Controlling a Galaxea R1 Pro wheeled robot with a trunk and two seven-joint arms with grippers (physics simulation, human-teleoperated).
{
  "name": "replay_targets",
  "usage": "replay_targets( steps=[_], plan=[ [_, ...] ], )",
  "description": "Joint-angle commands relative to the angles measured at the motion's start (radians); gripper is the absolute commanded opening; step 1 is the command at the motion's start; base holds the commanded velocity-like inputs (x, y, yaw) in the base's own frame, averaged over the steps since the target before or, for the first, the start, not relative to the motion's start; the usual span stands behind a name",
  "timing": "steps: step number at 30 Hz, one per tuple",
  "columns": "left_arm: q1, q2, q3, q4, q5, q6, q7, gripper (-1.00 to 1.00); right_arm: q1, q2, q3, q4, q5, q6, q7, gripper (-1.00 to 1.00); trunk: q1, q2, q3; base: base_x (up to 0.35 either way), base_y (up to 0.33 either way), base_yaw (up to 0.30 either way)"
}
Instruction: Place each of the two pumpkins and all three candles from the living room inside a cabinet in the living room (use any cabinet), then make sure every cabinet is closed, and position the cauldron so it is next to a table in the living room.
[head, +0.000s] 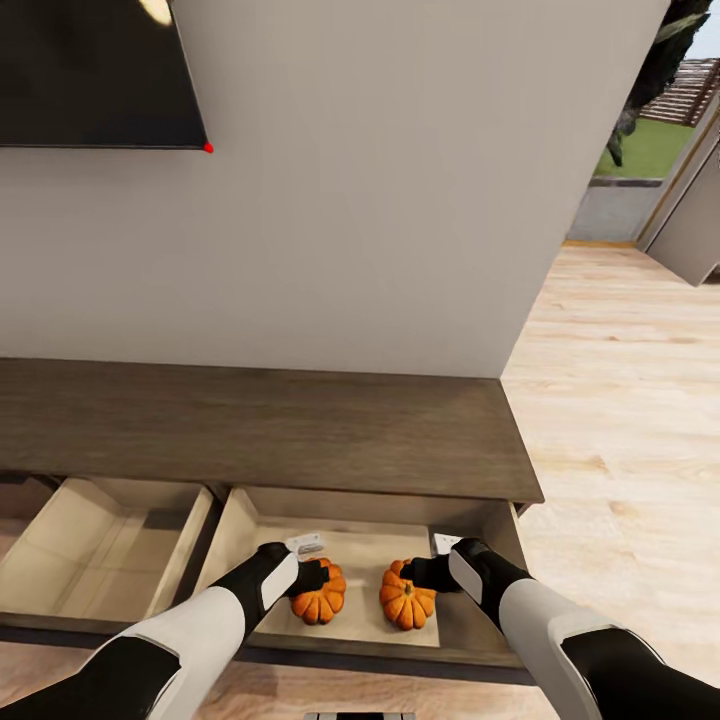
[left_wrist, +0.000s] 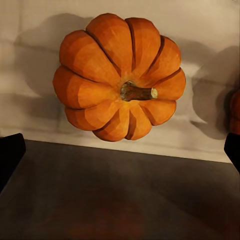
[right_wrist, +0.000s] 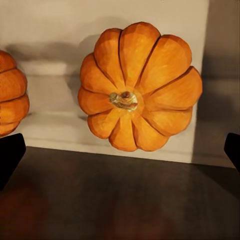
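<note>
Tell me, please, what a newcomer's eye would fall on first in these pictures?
Two bright orange pumpkins, the left pumpkin and the right pumpkin, sit side by side in the pulled-out right drawer of the long dark cabinet. The left gripper and right gripper hover open just above them. Beside it, a second drawer stands open.

Matt dark-brown wood-grain cabinet (head: 300, 430) top; pale, smooth drawer (head: 250, 520) lining inside. Both pumpkins (head: 320, 598) (head: 407, 600) have ribbed, softly sheened orange skin. Light wooden plank floor (head: 620, 400).
</note>
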Motion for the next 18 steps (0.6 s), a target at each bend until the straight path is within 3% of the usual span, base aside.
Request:
replay_targets(
  steps=[1,6,15,18],
  plan=[
    [0.000,0.000,-0.007,-0.002,0.011,0.006,0.008,1.00,0.000,-0.001,0.009,-0.001,-0.005,0.005,0.000,1.00,0.000,0.000,0.001,0.000,0.000,0.000],
    [0.000,0.001,-0.006,-0.001,0.012,0.007,0.007,1.00,0.000,-0.001,0.009,0.001,-0.004,0.013,0.000,1.00,0.000,0.000,0.009,0.000,0.000,0.000],
    [0.000,0.002,-0.005,0.005,0.014,0.014,-0.001,1.00,0.000,-0.001,0.009,0.001,-0.003,0.096,-0.002,1.00,0.000,0.000,0.023,0.000,0.000,0.000],
    [0.000,0.002,-0.004,0.007,0.014,0.073,-0.002,1.00,0.000,-0.001,0.009,0.001,-0.003,0.100,-0.002,1.00,0.000,0.000,0.028,0.000,0.000,0.000]
  ],
)
